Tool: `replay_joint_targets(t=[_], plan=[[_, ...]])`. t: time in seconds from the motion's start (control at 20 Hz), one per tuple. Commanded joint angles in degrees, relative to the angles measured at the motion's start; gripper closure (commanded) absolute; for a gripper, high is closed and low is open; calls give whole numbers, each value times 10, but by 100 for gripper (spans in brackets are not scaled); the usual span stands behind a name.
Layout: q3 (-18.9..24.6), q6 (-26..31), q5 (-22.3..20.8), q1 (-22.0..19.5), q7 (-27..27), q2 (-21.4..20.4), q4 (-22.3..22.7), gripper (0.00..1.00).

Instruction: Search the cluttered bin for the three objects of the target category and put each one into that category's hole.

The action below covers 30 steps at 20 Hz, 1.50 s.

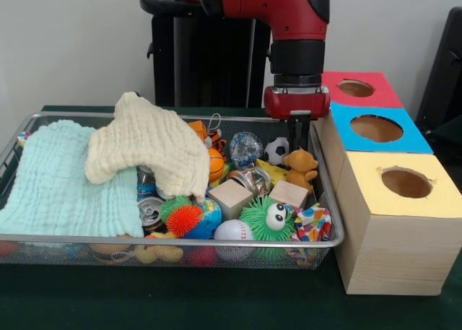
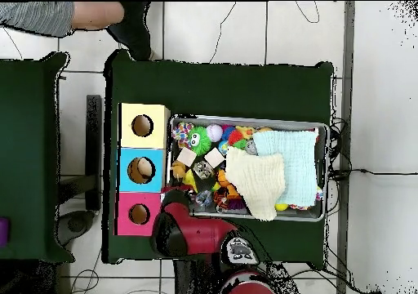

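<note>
The wire mesh bin [image 1: 328, 200] holds a jumble of toys. A small orange and tan plush bear [image 1: 299, 165] sits at its right end by the boxes; it also shows in the overhead view [image 2: 178, 171]. A second orange plush, striped [image 1: 215, 138], pokes out beside the cream cloth. A third is hidden. My gripper [image 1: 300, 136] hangs straight down with its fingers closed on the bear. The red-topped box's hole [image 1: 356, 89] is behind and to the right of the gripper; in the overhead view [image 2: 139, 215] it is beside my arm [image 2: 196, 233].
A cream cloth [image 1: 148, 146] and a light blue cloth [image 1: 58, 178] cover the bin's left half. Nearby are an orange basketball [image 1: 216, 164], a green googly-eyed ball [image 1: 267, 218], wooden blocks [image 1: 231, 196] and cans [image 1: 149, 209]. Blue hole [image 1: 376, 128] and yellow hole [image 1: 406, 182] are nearer. A person's leg [image 2: 37, 17] shows at the edge.
</note>
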Motion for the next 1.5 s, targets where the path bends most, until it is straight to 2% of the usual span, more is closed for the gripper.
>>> replay_joint_targets(t=[0.05, 0.7, 1.2, 1.5], plan=[[89, 70, -20, -20, 84, -45, -49, 100], [97, 131, -21, -35, 78, -88, -29, 100], [95, 188, -14, -41, 80, -162, 12, 100], [114, 204, -28, -76, 80, -203, 50, 100]])
